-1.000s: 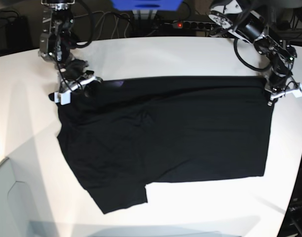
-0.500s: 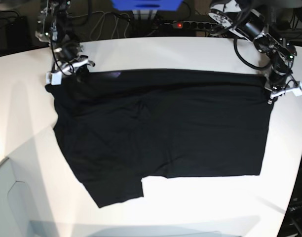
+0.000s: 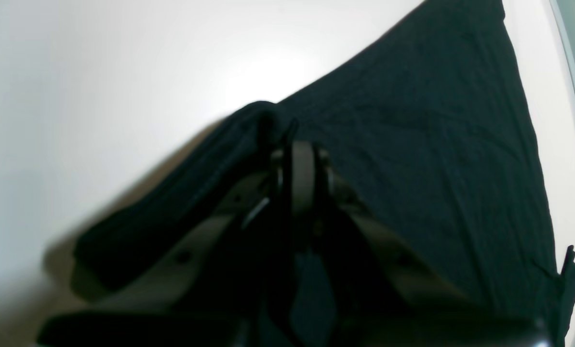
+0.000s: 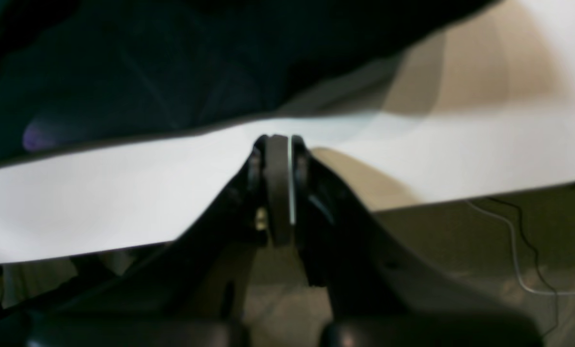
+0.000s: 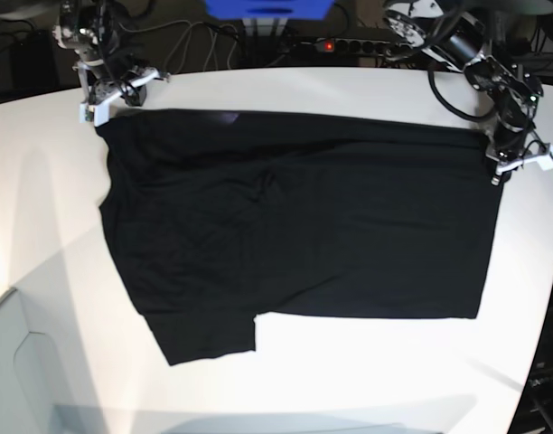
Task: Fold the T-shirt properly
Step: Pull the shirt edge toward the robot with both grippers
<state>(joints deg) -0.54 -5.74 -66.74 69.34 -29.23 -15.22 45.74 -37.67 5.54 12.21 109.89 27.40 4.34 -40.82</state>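
A white table (image 5: 285, 380) with a curved front edge fills the base view. Behind its far edge lie tangled black cables (image 5: 191, 41), a power strip (image 5: 349, 42) with a red light, and a blue object (image 5: 267, 8) at the top centre.

A black shirt (image 5: 295, 226) lies spread flat across most of the table, plain side up. Its top edge runs along the far side, from near the far left corner to the right edge. One sleeve (image 5: 204, 334) sticks out toward the front on the left. A small purple patch (image 5: 228, 116) shows at the top edge, near the left.

The right gripper (image 5: 105, 98) is at the far left corner of the table, at the shirt's upper left corner. In its wrist view the fingers (image 4: 278, 159) are pressed together with no cloth seen between the tips; the shirt hangs blurred just beyond them. Whether it holds cloth cannot be told.

The left gripper (image 5: 510, 165) is at the right edge of the table, at the shirt's upper right corner. In its wrist view the fingers (image 3: 302, 166) are pressed together, pinching a bunched fold of the shirt, with the rest of the cloth stretching away across the table.
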